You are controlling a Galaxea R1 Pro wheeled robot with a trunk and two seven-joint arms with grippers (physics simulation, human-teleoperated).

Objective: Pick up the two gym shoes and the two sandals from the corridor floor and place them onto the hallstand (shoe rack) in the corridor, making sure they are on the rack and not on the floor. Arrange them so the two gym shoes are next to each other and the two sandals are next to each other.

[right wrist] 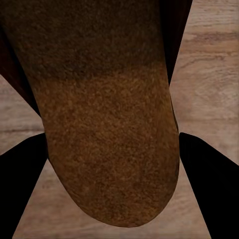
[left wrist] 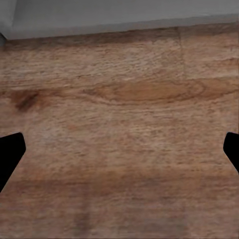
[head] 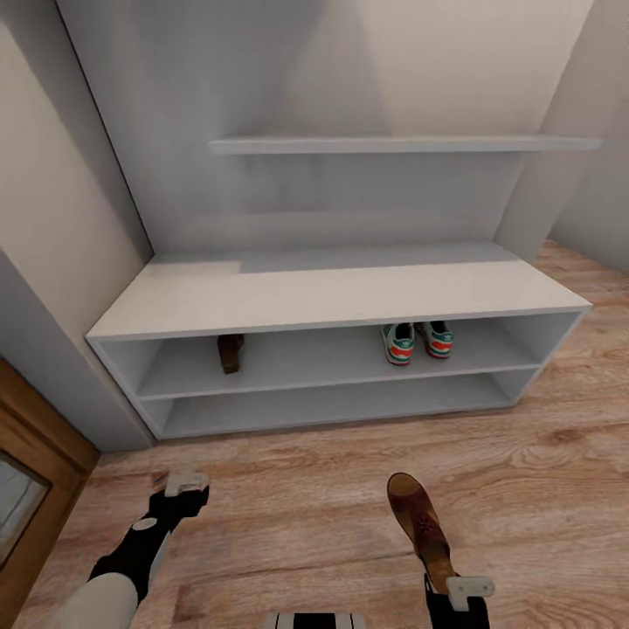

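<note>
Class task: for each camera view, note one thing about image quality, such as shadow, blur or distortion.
Head view: wide-angle bend in the hallstand edges, its shelves shaded. Left wrist view: the corridor floor grain looks soft. Right wrist view: the sandal sits too close, blurred, dark at one end.

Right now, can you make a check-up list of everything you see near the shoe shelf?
Surface: wood-plank corridor floor; hallstand bench top bare.
Job's things: two gym shoes side by side on the upper open shelf, right part; one sandal on the same shelf, left part; second sandal in front of the hallstand at the right gripper, off the rack.
Clutter: nothing seen.
Grippers: left gripper open over bare floor, holding nothing; right gripper has a finger either side of the second sandal, seemingly gripping it.
Cables: nothing seen.
Surroundings: floating shelf above, pale walls, wooden door frame at left.
</note>
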